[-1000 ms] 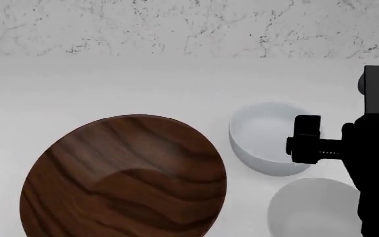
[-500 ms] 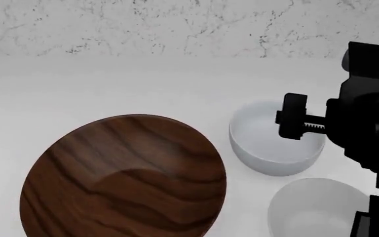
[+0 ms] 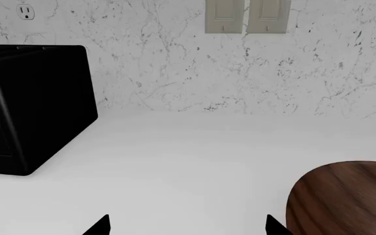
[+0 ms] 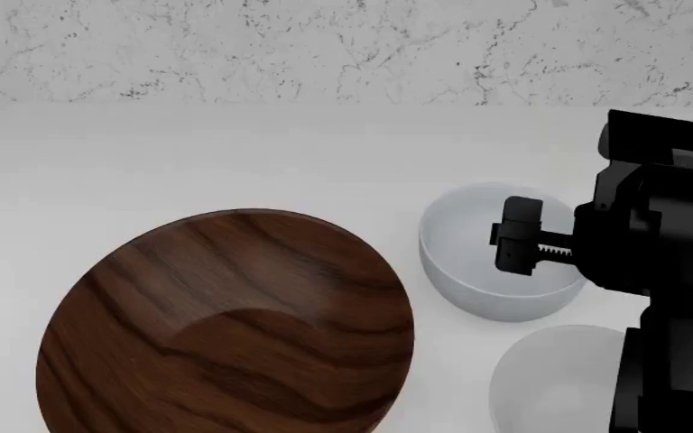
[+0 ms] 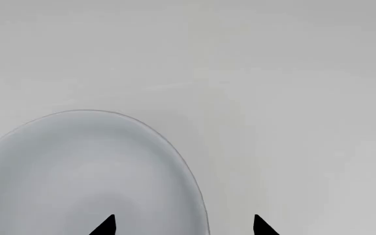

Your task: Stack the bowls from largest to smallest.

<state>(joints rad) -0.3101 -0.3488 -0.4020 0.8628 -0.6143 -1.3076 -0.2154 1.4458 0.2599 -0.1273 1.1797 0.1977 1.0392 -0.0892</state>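
The large dark-brown wood-grain bowl [image 4: 226,325] sits at the front left of the white counter; its edge also shows in the left wrist view [image 3: 344,196]. The mid-sized deep white bowl [image 4: 473,257] stands to its right. The smaller shallow white bowl [image 4: 558,379] lies in front of that one, partly hidden by my right arm. My right gripper [image 4: 522,236] hangs over the deep white bowl, open and empty. In the right wrist view the gripper [image 5: 182,227] straddles the bowl's [image 5: 83,171] rim. My left gripper [image 3: 186,227] is open and empty over bare counter, left of the wood bowl.
A black toaster [image 3: 31,107] stands on the counter against the marble wall, far left. An outlet [image 3: 26,11] and switch plates [image 3: 246,15] are on the wall. The wall [image 4: 322,45] runs along the counter's back edge.
My right arm has moved left and toward the wall, bringing its gripper over the deep white bowl. My left gripper has slid almost out of the head view at the lower left.
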